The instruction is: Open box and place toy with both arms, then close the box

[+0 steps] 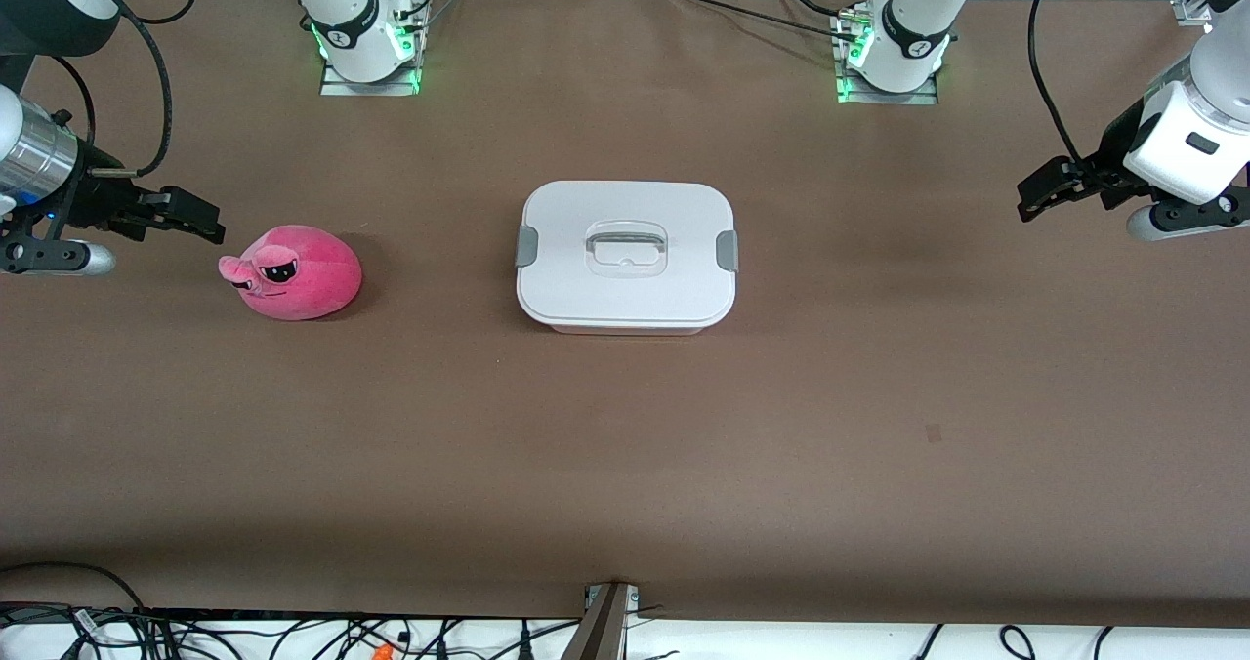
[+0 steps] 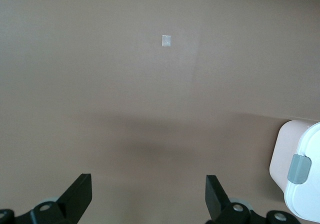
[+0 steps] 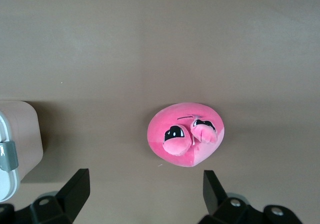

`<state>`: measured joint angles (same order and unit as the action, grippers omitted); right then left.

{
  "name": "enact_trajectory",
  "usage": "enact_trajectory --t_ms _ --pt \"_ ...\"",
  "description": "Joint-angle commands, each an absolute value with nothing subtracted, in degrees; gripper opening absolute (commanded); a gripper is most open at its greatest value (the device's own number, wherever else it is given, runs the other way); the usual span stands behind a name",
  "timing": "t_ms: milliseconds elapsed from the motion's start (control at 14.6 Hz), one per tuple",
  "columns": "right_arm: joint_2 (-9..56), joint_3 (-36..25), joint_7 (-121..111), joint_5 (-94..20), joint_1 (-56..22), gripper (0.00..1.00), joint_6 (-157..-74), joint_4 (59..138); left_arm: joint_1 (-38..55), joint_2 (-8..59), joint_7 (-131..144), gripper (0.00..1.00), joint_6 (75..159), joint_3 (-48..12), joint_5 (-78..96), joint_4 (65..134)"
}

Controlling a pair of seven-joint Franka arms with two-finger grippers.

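Nothing done yet — the white-lidded pale pink plastic box [image 1: 625,256] sits clipped shut, the hot-pink egg-shaped plush toy [image 1: 296,272] lies beside it toward the right arm's end, and the left gripper [image 1: 1037,191] and right gripper [image 1: 195,219] hang spread wide, empty — all steps remain.

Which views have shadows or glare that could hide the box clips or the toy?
Front view: soft, even light; the box lid is bright but both grey clips read clearly, and the toy casts a faint shadow. Left wrist view: a broad soft shadow on the table. Right wrist view: the toy is sharp, no glare.
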<state>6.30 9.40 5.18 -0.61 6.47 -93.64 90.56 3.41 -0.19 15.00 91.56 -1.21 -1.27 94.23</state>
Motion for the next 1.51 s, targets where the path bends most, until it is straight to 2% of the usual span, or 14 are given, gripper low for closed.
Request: enact_trajectory --t_ms 0,1031,1443 --pt "6.06 9.49 4.92 0.09 6.5 1.0 -92.55 89.82 3.43 0.62 13.62 1.0 90.18 -1.14 -0.7 92.29" --pt "6.06 9.4 4.66 0.09 6.5 1.0 -92.55 89.82 3.43 0.53 13.89 1.0 89.56 -1.32 -0.7 92.29" --pt "6.15 9.4 4.48 0.09 6.5 1.0 -92.55 89.82 3.34 0.35 13.62 1.0 86.4 -2.72 -0.44 91.85"
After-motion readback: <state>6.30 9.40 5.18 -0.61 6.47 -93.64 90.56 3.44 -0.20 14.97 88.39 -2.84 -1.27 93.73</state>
